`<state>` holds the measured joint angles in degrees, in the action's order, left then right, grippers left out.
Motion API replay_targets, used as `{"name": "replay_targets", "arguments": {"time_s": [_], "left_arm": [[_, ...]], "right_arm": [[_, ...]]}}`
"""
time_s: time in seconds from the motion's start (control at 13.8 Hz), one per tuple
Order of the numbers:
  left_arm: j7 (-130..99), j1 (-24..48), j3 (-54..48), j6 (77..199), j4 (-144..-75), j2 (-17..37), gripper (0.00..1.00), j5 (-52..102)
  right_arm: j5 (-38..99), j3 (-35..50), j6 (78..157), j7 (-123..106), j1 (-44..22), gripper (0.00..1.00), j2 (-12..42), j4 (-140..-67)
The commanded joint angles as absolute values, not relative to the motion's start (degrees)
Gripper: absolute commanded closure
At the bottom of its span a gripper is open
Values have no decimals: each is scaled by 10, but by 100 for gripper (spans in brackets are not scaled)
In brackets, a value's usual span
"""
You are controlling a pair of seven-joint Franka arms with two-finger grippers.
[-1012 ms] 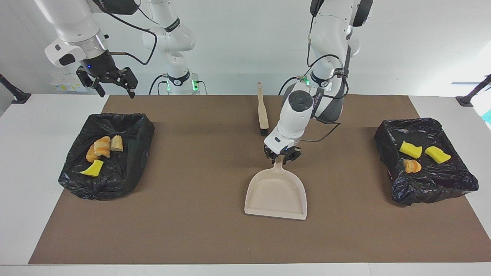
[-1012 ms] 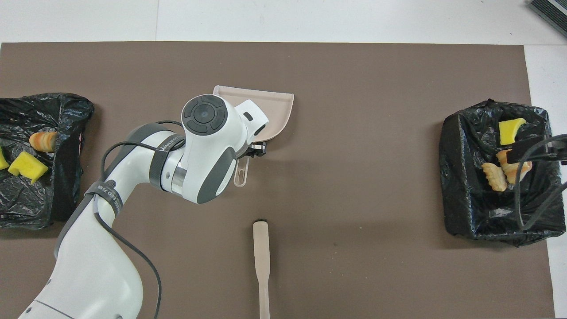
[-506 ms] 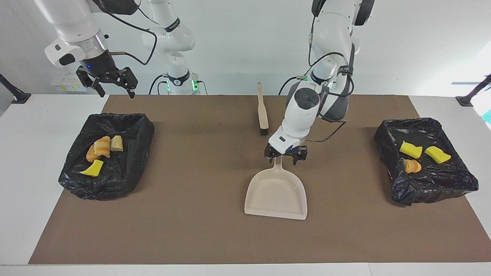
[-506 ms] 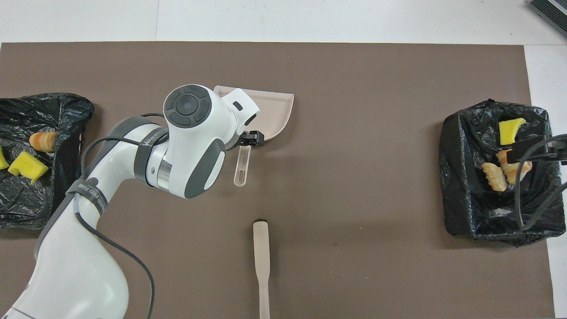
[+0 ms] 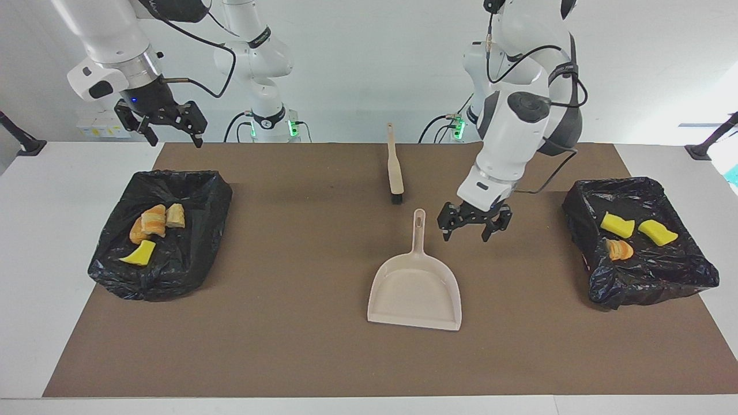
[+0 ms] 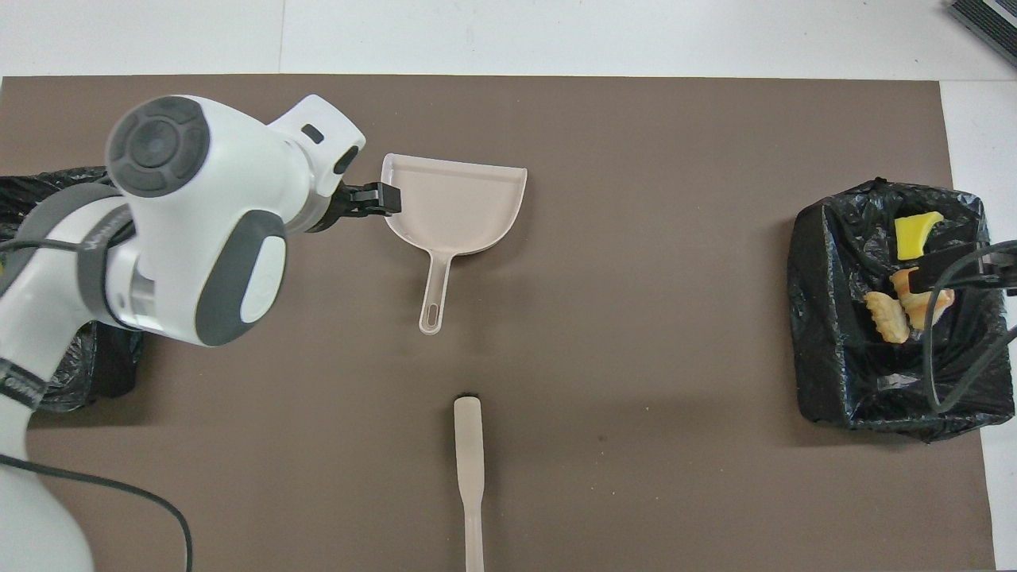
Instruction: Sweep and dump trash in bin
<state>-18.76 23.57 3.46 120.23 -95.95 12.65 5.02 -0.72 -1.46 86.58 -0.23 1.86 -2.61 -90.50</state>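
Brown desk mat: your left pincer hangs wide, empty, beside the dustpan; swinging low could knock its handle. Right pincer waits, wide.

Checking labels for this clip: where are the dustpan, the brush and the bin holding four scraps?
dustpan point(image 5: 414, 291): facing view, middle of its pan.
brush point(image 5: 395, 170): facing view, on its handle.
bin point(image 5: 196, 193): facing view, black liner wall at the right arm's end.

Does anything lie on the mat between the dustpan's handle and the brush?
No. In both views the stretch between the dustpan handle's end and the bristle end of the brush is bare brown mat, plainest in the overhead view.
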Motion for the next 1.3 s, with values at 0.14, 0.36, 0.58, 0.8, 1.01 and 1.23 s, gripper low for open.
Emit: {"name": "replay_targets", "arguments": {"time_s": [0.14,0.36,0.58,0.8,1.01,1.23], "left_arm": [[-142,172,33,1051,-935,49,0,53],[-69,129,33,990,-933,11,0,53],[-11,104,35,927,-933,-31,0,48],[-6,102,38,861,-909,-47,0,12],[31,96,44,810,-885,-47,0,2],[50,86,44,782,-876,-54,0,3]], "right_arm": [[1,-12,866,3,21,0,-33,-913],[1,-13,866,3,21,0,-33,-913],[1,-12,868,3,21,0,-33,-913],[1,-12,867,4,21,0,-33,-913],[1,-12,866,4,21,0,-33,-913],[1,-12,865,4,21,0,-34,-913]]}}
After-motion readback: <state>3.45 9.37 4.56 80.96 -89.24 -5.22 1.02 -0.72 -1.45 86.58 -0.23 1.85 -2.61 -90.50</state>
